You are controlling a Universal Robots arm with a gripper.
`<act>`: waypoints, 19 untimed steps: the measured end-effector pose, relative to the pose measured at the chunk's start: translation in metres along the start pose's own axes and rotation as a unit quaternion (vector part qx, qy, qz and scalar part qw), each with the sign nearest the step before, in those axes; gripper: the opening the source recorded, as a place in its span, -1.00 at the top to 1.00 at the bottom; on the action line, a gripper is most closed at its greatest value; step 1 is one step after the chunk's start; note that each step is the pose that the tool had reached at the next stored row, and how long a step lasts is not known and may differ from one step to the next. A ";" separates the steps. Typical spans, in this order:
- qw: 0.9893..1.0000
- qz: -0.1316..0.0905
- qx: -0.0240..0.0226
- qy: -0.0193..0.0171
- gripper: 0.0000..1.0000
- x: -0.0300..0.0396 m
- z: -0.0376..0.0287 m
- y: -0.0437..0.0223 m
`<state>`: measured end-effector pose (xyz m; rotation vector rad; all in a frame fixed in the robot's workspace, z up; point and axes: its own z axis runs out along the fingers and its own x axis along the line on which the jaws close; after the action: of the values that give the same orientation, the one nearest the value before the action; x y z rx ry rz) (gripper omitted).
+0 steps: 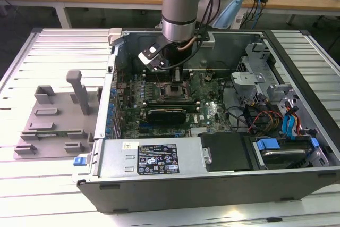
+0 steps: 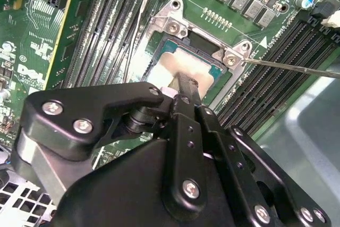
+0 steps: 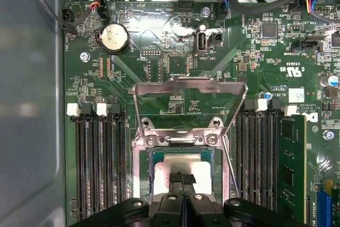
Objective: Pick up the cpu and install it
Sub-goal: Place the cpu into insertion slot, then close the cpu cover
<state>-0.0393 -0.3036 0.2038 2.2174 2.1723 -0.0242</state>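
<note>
Second wrist view: claw [image 2: 186, 84] fingers pressed together, nothing between them, tip down over the cpu [image 2: 183, 61]. Can't tell if the tip touches the silver top or sits just above it. First wrist view agrees: claw [image 3: 182, 178] closed, tip over the middle of the cpu [image 3: 201, 169].

Cpu lies flat inside the socket [image 3: 144, 141], directly under the claw, silver top up, dark green edge showing around it. Socket's metal load plate [image 3: 191, 84] is swung up and open just beyond the claw tip. Thin retention lever [image 2: 287, 67] sticks out to one side of the socket, free of the claw.

Black memory slots [image 3: 101, 163] run along both flanks of the claw, close beside the socket. Green motherboard [image 3: 159, 41] spreads out all round under the claw. Round coin battery [image 3: 114, 36] is further out past the open load plate.

Exterior view: claw [image 1: 174, 78] hangs from the arm [image 1: 183, 3], reaching down inside the open computer case [image 1: 212, 182]. Power supply [image 1: 154, 158] sits in the case, apart from the claw on the near side. Grey fixture tray [image 1: 53, 120] lies well away from the claw, outside the case, on the slatted tabletop [image 1: 48, 184] at the exterior view's left.
</note>
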 end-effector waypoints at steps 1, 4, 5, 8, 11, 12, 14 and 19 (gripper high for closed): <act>1.000 0.000 0.000 0.000 0.79 0.0000 0.0011 0.0000; 1.000 0.000 0.000 0.000 0.79 0.0000 0.0013 -0.0001; 1.000 0.000 0.000 0.000 0.79 0.0001 0.0004 0.0000; 1.000 0.000 0.000 0.000 0.79 -0.0002 -0.0080 0.0002; 1.000 0.000 0.000 0.000 0.79 -0.0009 -0.0265 0.0005; 1.000 0.000 0.000 0.000 0.79 -0.0012 -0.0346 0.0006; 1.000 0.000 0.000 0.000 0.79 -0.0015 -0.0440 0.0008; 1.000 0.000 0.000 0.000 0.79 -0.0016 -0.0465 0.0008</act>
<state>-0.0392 -0.3036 0.2503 2.2175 2.1724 -0.0231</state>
